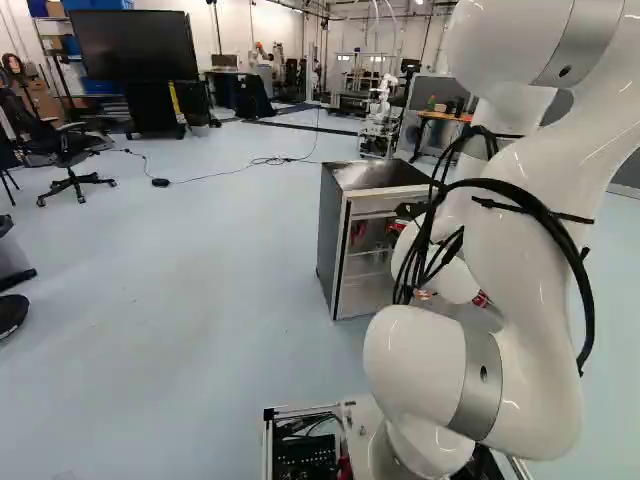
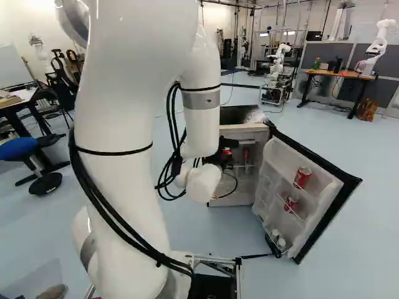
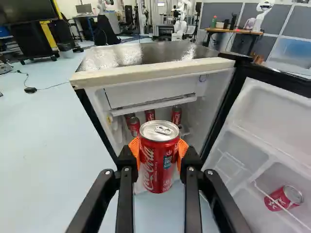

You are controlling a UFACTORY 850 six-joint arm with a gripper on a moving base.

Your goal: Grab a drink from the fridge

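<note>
Inside the fridge [image 3: 154, 72], cans [image 3: 150, 115] partly hidden

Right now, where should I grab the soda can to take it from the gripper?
Probably pinch the can by its top rim, from above: it stands upright with its lid uncovered, while the gripper presses two opposite sides with its orange pads.
</note>
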